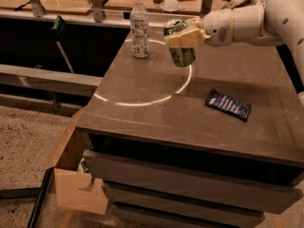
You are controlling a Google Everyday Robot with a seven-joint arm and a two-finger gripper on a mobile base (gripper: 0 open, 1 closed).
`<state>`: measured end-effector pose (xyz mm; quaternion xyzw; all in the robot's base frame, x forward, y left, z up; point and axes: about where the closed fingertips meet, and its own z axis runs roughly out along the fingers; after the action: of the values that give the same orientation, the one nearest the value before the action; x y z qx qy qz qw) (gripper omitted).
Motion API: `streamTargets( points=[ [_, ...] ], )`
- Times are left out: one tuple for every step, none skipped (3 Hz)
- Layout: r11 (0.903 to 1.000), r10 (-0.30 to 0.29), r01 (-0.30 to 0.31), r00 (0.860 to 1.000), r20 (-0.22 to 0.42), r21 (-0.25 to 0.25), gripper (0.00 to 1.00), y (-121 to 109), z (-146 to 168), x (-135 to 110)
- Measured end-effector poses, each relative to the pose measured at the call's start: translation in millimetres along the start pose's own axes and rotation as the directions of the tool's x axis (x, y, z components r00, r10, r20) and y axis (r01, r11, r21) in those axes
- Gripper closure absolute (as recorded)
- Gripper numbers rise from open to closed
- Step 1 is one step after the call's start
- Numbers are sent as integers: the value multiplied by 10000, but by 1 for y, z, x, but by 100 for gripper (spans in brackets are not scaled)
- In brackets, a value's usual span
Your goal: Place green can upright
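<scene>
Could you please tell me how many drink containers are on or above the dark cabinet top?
2. The bottle stands at the back left corner; the green can is beside it, gripped by the end effector reaching in from the right.

- We see the arm [251,22] as a run of smooth white shells, rounded like tubes, entering from the far right.
- The widest shell is a big white curve at the right edge.
- A thin yellowish ring parts the wrist section from the next one.
- The wrist housing is a white, blunt barrel with a small cluster of dark dots on its side.
- The gripper [182,36] has blocky, pale cream fingers; it is over the far middle of the table [142,113], closed around the green can [181,55].
</scene>
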<state>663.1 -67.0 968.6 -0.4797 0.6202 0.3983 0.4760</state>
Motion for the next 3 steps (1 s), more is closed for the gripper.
streamTargets(
  points=[
    [9993,203,-234,9943,1042,281,100,14,7,5],
    [9987,66,-159,9832,1822,492,100,24,12,10],
    [9976,-597,517,9800,1900,468,100,26,20,11]
  ],
)
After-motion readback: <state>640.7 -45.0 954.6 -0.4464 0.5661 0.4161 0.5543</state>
